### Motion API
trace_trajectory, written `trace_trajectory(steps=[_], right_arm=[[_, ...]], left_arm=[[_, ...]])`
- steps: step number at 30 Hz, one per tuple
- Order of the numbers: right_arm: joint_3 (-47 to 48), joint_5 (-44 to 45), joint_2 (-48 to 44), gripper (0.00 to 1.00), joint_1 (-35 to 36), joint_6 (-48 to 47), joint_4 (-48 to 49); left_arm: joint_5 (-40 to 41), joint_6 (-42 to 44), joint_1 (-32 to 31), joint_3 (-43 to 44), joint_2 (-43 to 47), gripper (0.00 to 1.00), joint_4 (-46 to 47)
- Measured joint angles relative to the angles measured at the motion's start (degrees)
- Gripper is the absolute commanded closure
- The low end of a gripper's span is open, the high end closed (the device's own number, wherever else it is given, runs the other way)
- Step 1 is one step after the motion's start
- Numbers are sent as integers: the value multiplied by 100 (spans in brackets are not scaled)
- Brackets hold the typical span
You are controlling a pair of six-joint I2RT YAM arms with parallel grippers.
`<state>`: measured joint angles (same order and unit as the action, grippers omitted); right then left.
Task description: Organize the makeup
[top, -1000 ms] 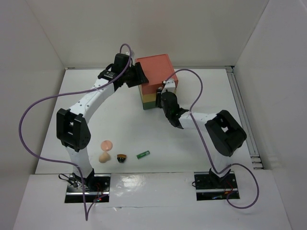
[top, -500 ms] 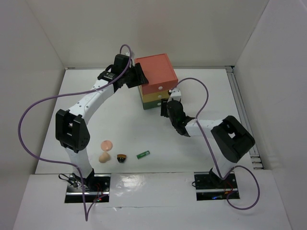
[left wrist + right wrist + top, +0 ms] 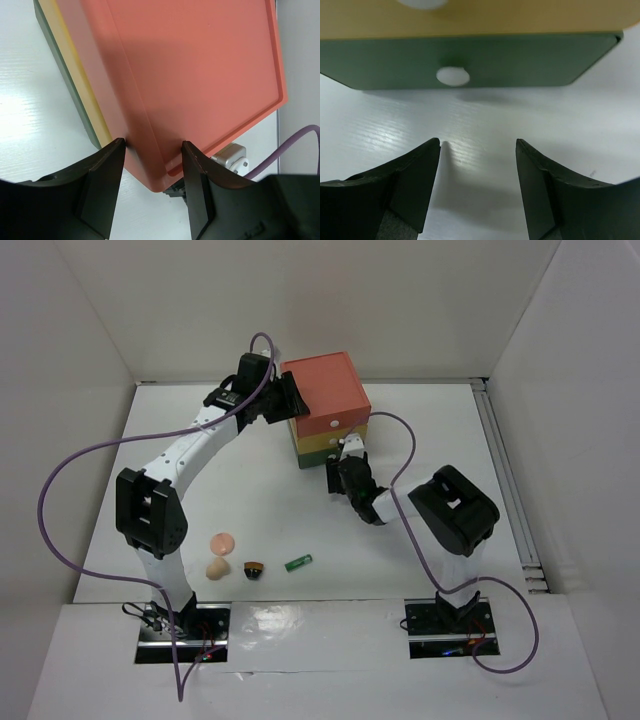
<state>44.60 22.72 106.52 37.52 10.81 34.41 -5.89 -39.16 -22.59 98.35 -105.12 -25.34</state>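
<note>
Some of the makeup lies on the table near the front left: a peach puff (image 3: 222,541), a peach sponge (image 3: 216,568), a black compact (image 3: 254,569) and a mint tube (image 3: 298,562). The other cosmetics are out of view. My left gripper (image 3: 285,403) (image 3: 152,145) is open and straddles a corner of the drawer box's orange top (image 3: 200,75), one finger against its side. My right gripper (image 3: 338,472) (image 3: 477,145) is open and empty. It is low over the table, facing the green bottom drawer (image 3: 470,57) and its white knob (image 3: 452,76).
The orange, yellow and green drawer box (image 3: 325,405) stands at the back middle with its drawers shut. The yellow drawer (image 3: 470,17) is just above the green one. White walls enclose the table on three sides. Purple cables arc over both arms.
My right gripper has come down the box front from the upper drawers to the green drawer's level, its arm folding in. The left arm and the makeup have not moved.
</note>
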Motion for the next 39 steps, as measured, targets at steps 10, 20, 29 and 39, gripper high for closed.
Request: trace_trajectory(steps=[10,20,29,39], right_arm=[[273,-262,264,30,-15,-11,848],[363,-350,610,33,-125,94,1187],[531,-372,752,54,-144,120,1314],[400,-350,717,96,-157,94,1366]], left_arm=[[4,2,-17,0,0,42,-2],[4,-4,-17,0,0,43,-2],[4,-7,-22,0,0,43,2],[7,-7,-22,0,0,43,2]])
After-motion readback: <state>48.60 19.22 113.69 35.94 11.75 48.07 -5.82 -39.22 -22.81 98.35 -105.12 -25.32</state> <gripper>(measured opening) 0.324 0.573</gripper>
